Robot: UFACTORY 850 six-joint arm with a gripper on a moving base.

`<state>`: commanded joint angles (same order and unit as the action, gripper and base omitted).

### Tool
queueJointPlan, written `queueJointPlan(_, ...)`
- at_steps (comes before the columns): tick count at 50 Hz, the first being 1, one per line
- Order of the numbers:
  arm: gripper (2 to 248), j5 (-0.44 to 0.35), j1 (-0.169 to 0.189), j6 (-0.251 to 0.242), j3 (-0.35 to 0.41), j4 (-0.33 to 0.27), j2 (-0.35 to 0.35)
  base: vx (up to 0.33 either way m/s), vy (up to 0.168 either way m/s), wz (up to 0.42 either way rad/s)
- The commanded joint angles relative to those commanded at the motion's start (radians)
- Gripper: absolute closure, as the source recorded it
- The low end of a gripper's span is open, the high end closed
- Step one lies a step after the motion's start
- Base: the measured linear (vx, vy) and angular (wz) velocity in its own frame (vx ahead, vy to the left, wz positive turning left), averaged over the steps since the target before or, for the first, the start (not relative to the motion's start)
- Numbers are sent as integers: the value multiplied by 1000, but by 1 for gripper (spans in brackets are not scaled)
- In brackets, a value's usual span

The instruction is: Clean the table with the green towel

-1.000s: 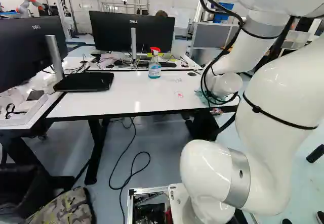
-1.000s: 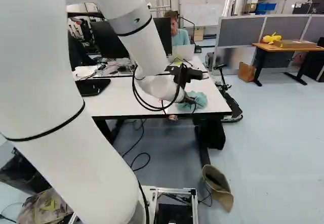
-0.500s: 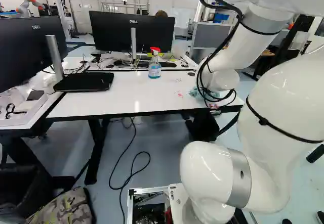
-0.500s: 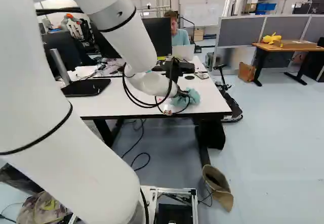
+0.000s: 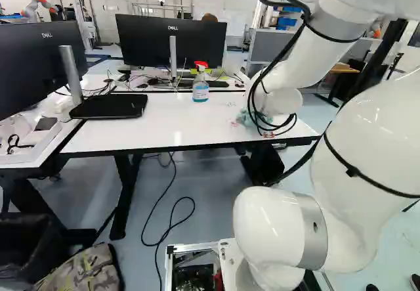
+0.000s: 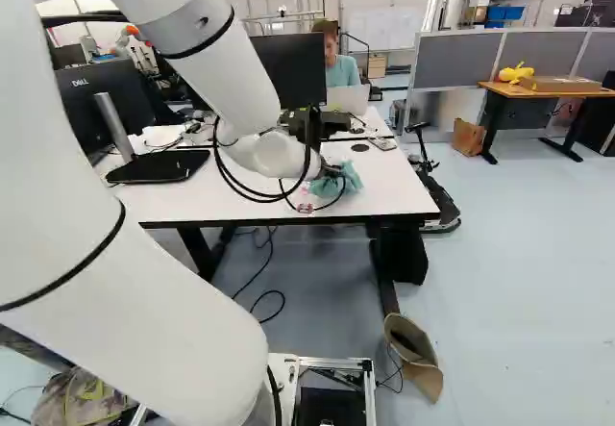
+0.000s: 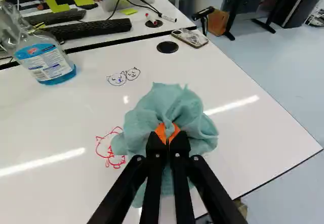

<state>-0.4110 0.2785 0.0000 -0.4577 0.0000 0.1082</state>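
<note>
Over the right part of the white table [image 5: 157, 123] hangs my gripper [image 6: 332, 169], mostly hidden behind the wrist and cables. In the wrist view the gripper [image 7: 168, 135] is shut on the green towel [image 7: 169, 105], whose bunched folds are pinched between the orange pads. The towel lies against the tabletop and partly covers a red drawing [image 7: 107, 150]. A drawing of two faces in dark ink [image 7: 124, 76] shows beyond it. The spray bottle with blue liquid [image 5: 201, 84] stands upright near the table's far edge.
Monitors [image 5: 172, 40] and a keyboard [image 7: 91, 29] stand on the desk behind. A phone [image 7: 190, 38] lies near the far right corner. A black stand base [image 5: 108, 106] is at the table's left. A brown bag [image 6: 413, 354] is on the floor. A person sits behind the desks.
The arm has swung left over the table, carrying the green towel with it along the surface. The base and the spray bottle have stayed put.
</note>
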Motion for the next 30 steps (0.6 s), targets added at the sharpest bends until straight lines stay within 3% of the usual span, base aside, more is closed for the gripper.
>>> queueJointPlan(30,224,0,-114,0,0,0,0,0,0,0)
